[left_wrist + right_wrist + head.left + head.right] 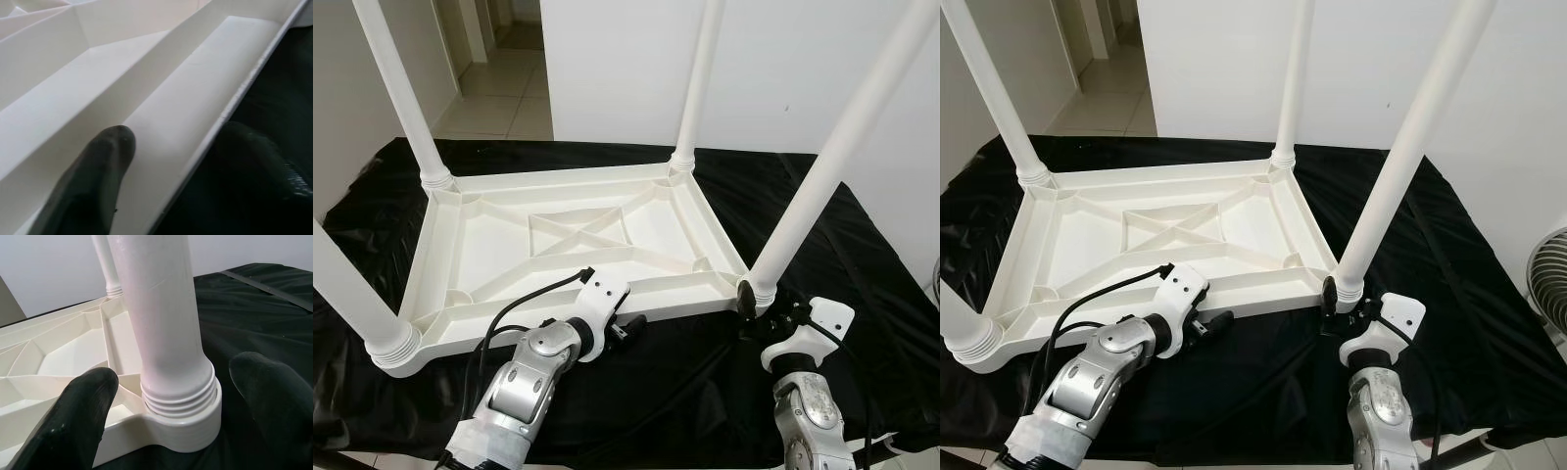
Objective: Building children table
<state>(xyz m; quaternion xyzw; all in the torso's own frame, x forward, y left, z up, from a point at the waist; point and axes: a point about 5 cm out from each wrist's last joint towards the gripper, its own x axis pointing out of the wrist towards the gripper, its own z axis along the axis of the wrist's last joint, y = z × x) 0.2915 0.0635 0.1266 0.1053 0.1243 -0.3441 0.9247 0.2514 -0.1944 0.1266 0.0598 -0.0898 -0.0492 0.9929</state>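
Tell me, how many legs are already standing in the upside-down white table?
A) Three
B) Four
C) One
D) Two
B: the table top lies underside up on the black cloth, and a white leg rises from each corner: far left, far right, near left and near right, the last with the right gripper open around its base.

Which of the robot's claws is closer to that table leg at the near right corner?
The right claw. Its open fingers sit either side of the base of the near right leg. The left claw is farther along the upturned tabletop's near edge, straddling its rim.
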